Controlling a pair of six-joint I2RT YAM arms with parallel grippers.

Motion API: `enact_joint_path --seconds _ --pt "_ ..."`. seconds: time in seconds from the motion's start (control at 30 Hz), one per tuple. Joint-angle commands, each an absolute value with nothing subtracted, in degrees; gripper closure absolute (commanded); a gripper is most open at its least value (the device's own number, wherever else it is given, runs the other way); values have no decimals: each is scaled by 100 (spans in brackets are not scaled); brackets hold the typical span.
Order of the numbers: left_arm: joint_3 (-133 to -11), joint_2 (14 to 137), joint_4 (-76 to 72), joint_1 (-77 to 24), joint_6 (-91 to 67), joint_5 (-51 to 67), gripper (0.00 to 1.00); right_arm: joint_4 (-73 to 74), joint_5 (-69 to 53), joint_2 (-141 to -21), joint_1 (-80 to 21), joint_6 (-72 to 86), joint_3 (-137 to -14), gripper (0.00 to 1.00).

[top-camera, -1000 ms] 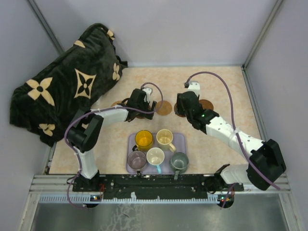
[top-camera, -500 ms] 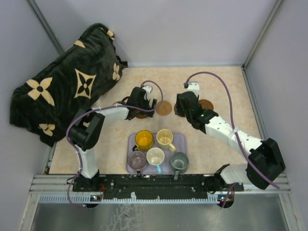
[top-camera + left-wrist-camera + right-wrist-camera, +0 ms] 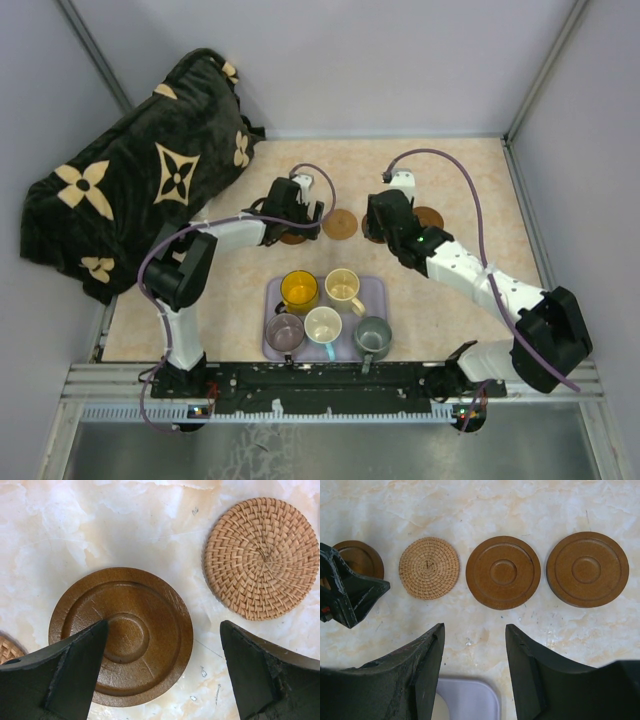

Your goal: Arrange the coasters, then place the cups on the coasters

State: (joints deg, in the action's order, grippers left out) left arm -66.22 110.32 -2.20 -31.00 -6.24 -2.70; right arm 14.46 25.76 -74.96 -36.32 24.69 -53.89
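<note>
Several coasters lie in a row on the marble table. The left wrist view shows a dark wooden coaster [image 3: 130,630] under my open left gripper [image 3: 164,627], with its left finger over the disc and a woven coaster [image 3: 261,557] to the right. My right gripper [image 3: 475,628] hangs open and empty, nearer than a woven coaster [image 3: 429,568] and two wooden coasters [image 3: 503,572] [image 3: 587,569]. The cups stand on the lavender tray [image 3: 375,290]: yellow [image 3: 298,290], cream [image 3: 342,286], mauve [image 3: 284,330], white [image 3: 323,325] and grey-green [image 3: 372,335].
A dark plush blanket [image 3: 140,170] with beige flower shapes covers the back left corner. Grey walls close the table at the back and both sides. The tray's corner [image 3: 470,700] shows just below my right fingers.
My left gripper has shifted slightly toward the back of the table, still open. The right arm, the coasters and the cups have not moved.
</note>
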Motion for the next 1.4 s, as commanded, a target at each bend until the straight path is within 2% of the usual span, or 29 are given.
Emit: enact_joint_path --seconds 0.0,0.43,0.9,1.37 --pt "-6784 11324 -118 -2948 -617 -271 1 1226 2620 -7504 -3577 2470 -5506 47" --pt "-6854 11293 -111 -2923 -544 -107 1 1221 2613 -7506 -3568 2474 -5500 47" --pt "-6573 10538 -392 -2918 -536 455 1 1190 2621 -7391 -3568 2443 -5554 47" --pt "-6458 10760 -303 -2921 -612 581 1 1261 2571 -7145 -3568 2563 -5429 47"
